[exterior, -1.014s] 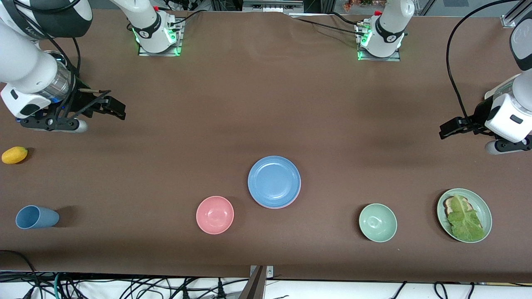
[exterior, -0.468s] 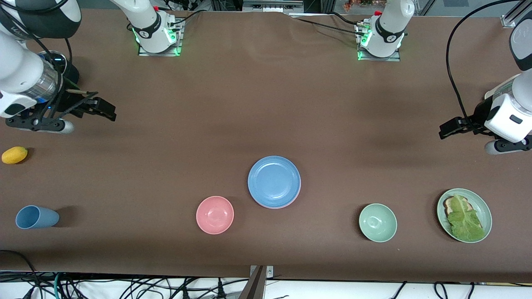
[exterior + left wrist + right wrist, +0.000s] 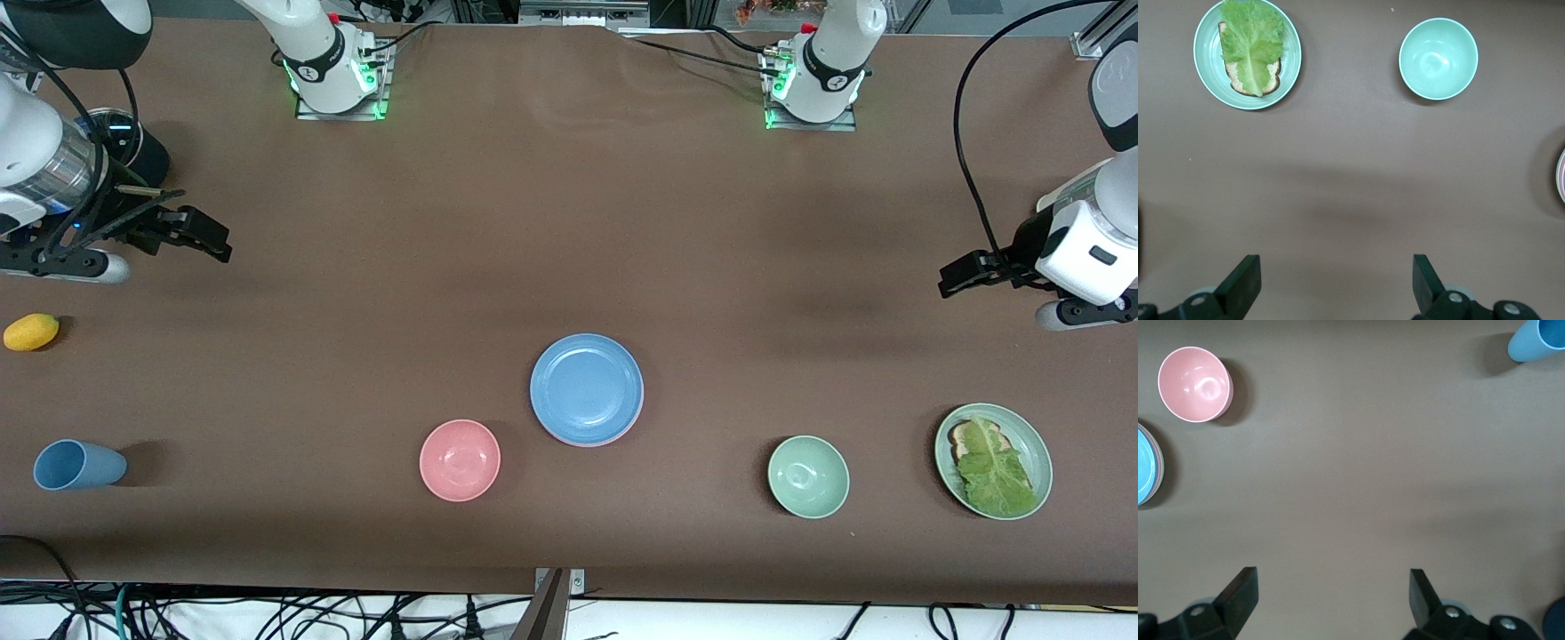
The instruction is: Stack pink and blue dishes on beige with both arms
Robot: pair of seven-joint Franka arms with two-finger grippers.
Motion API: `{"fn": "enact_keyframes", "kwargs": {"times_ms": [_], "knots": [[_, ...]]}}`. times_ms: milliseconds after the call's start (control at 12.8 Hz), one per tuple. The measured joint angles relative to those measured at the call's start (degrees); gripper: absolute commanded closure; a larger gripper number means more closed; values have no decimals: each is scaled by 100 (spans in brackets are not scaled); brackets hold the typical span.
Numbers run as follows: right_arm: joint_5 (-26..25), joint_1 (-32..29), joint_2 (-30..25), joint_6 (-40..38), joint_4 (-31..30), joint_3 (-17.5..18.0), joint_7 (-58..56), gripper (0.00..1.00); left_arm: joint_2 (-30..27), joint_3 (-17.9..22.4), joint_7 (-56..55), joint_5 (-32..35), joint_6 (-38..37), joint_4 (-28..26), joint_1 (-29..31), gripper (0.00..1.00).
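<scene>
The light blue plate (image 3: 587,388) lies in the middle of the table on top of a stack. A thin pink rim (image 3: 622,435) of the pink plate peeks out under it. The beige plate shows as a pale rim at the bottom. The stack's edge (image 3: 1146,470) shows in the right wrist view, and a sliver of it (image 3: 1561,177) in the left wrist view. My right gripper (image 3: 209,238) hangs open and empty over bare table near the right arm's end; its fingers (image 3: 1333,583) are wide apart. My left gripper (image 3: 956,276) waits open and empty near the left arm's end, jaws (image 3: 1336,267) spread.
A pink bowl (image 3: 460,460) sits beside the stack, nearer the front camera. A pale green bowl (image 3: 807,476) and a green plate (image 3: 941,462) with bread and lettuce lie toward the left arm's end. A blue cup (image 3: 78,465) and yellow fruit (image 3: 31,332) lie toward the right arm's end.
My right gripper has drawn back toward the right arm's end of the table, away from the stack. The left arm and the dishes have not moved.
</scene>
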Motion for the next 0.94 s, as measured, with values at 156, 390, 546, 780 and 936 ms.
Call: {"fn": "enact_keyframes", "kwargs": {"times_ms": [156, 390, 546, 780, 936], "knots": [[-1, 0, 13, 6, 1, 2, -3, 0, 0, -1, 0, 0, 0, 0, 0, 0], [-22, 2, 17, 6, 1, 16, -31, 0, 0, -1, 0, 0, 0, 0, 0, 0], [-52, -2, 20, 6, 1, 12, -335, 0, 0, -1, 0, 0, 0, 0, 0, 0], [-76, -19, 33, 6, 1, -13, -689, 0, 0, -1, 0, 0, 0, 0, 0, 0], [-223, -16, 40, 6, 1, -10, -731, 0, 0, -1, 0, 0, 0, 0, 0, 0]]}}
